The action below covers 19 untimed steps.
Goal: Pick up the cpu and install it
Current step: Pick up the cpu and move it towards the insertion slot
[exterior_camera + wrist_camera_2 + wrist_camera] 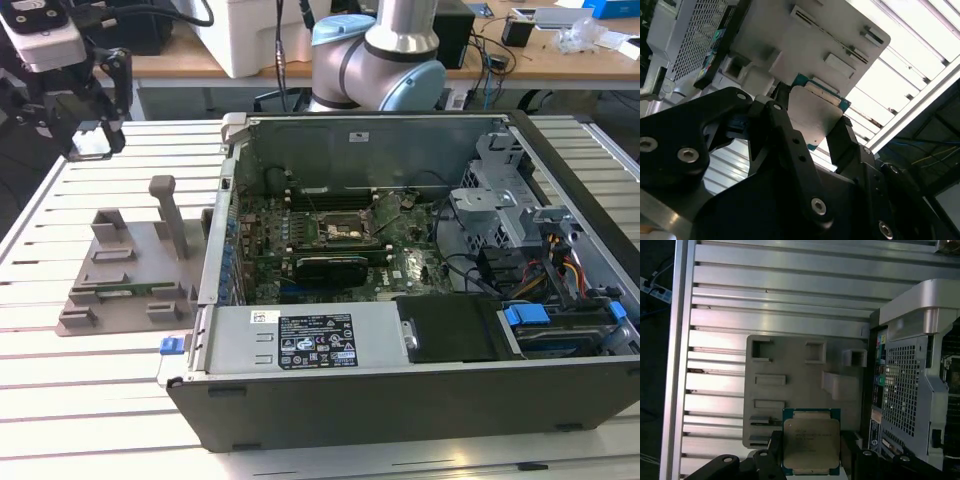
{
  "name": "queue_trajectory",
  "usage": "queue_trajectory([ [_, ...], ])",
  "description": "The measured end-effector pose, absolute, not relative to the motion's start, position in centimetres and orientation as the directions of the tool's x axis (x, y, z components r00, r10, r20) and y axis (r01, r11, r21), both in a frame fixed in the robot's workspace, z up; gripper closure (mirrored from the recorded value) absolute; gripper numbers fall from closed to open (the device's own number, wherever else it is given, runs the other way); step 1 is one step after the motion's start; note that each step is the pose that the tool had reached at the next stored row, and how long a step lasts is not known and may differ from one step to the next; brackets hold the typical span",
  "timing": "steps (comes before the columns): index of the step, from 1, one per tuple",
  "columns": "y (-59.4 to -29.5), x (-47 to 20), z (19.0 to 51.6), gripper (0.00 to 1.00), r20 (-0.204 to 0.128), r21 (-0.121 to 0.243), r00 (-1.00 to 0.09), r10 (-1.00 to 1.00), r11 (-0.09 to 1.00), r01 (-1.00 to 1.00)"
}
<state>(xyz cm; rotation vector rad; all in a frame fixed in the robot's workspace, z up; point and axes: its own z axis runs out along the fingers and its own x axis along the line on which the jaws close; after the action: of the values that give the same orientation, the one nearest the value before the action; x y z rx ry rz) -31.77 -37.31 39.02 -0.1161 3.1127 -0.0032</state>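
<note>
Gripping cpu [811, 442], jaws (pointing down) above tray [790, 360]

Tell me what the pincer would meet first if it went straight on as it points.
Probably the gray holder, which lies beyond the pincer and its cpu in the first wrist view; depth is unclear, so perhaps the table beside it.
</note>
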Motion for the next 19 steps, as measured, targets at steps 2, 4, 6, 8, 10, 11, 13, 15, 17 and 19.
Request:
queue_trajectory([
  [2,-37.3,-31.0,39.0,0.45,-0.027,-0.003,-0.997,-0.074,0.997,-0.074],
  [4,-37.3,-30.2,39.0,0.45,-0.026,-0.003,-0.997,-0.074,0.997,-0.074],
  [6,-37.3,-29.3,39.0,0.45,-0.027,-0.003,-0.997,-0.075,0.997,-0.075],
  [8,-37.3,-28.2,39.0,0.45,-0.026,-0.003,-0.997,-0.074,0.997,-0.074],
  [10,-37.3,-27.0,39.0,0.45,-0.027,-0.003,-0.997,-0.074,0.997,-0.074],
  [11,-37.3,-26.6,39.0,0.45,-0.026,-0.003,-0.997,-0.074,0.997,-0.074],
  [13,-37.3,-25.8,39.0,0.45,-0.026,-0.003,-0.997,-0.074,0.997,-0.074],
  [15,-37.3,-25.0,39.0,0.45,-0.026,-0.003,-0.997,-0.074,0.997,-0.074],
  [17,-37.2,-21.9,39.0,0.45,-0.026,-0.003,-0.997,-0.074,0.997,-0.074],
  [19,-37.2,-19.0,39.0,0.45,-0.026,-0.003,-0.997,-0.074,0.997,-0.074],
])
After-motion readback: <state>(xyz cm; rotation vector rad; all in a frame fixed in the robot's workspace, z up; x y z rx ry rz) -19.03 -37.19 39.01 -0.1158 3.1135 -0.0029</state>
